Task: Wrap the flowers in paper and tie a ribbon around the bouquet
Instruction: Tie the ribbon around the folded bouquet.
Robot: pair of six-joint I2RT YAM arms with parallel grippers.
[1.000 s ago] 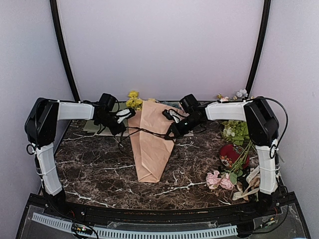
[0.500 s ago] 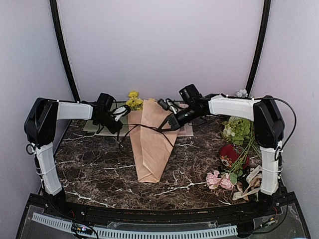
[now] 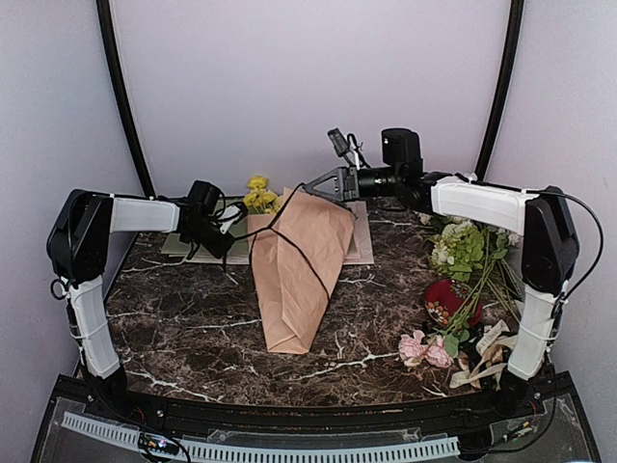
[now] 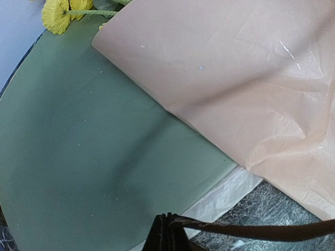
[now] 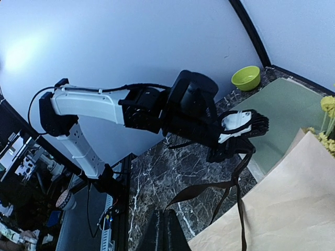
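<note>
The bouquet (image 3: 297, 280) lies on the desk (image 3: 193, 318), cone tip toward me. The left end effector (image 3: 231, 222) and right end effector (image 3: 310, 189) are both pinched on the ribbon (image 4: 251, 230), which is draped slack across the paper (image 4: 235, 78). I judge the ribbon limp and slippery, so grip near its ends. The paper creases easily.

The bouquet (image 3: 299, 280) lies mid-table, tip toward 6 o'clock; the ribbon (image 4: 251, 230) crosses it from left gripper (image 3: 231, 220) at 10 o'clock to right gripper (image 3: 313, 190) at 12; loose flower bunch (image 3: 453, 289) at 4 o'clock
</note>
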